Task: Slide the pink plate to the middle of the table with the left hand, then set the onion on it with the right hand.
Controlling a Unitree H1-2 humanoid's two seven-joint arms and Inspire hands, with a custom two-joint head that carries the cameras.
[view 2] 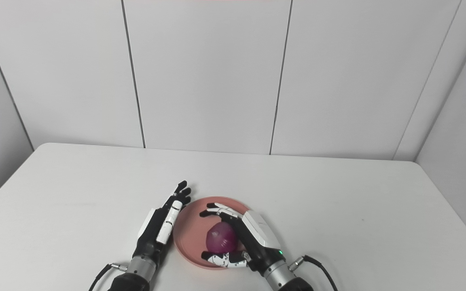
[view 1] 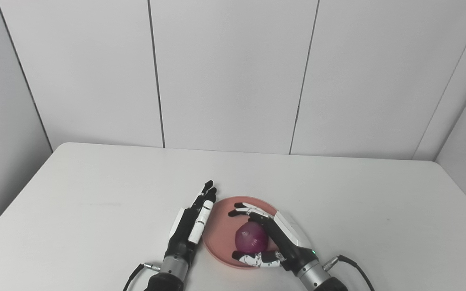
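ok, we see the pink plate (view 1: pixel 221 234) near the table's (view 1: pixel 95 210) front edge, about centred left to right. the onion (view 1: pixel 251 237) sits on it. right hand (view 1: pixel 271 238) is cupped around the onion, fingers and thumb either side; can't tell if they touch it. left hand (view 1: pixel 192 220) is flat, fingers straight, holding nothing, against the plate's left rim.

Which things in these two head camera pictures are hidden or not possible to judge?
- Right side of the pink plate: covered by the right hand in both views.
- Whether the fingers press the onion or only surround it: unclear in both views.
- Whether the left hand touches the plate's rim: cannot tell.
- Both forearms: cut off by the bottom edge.
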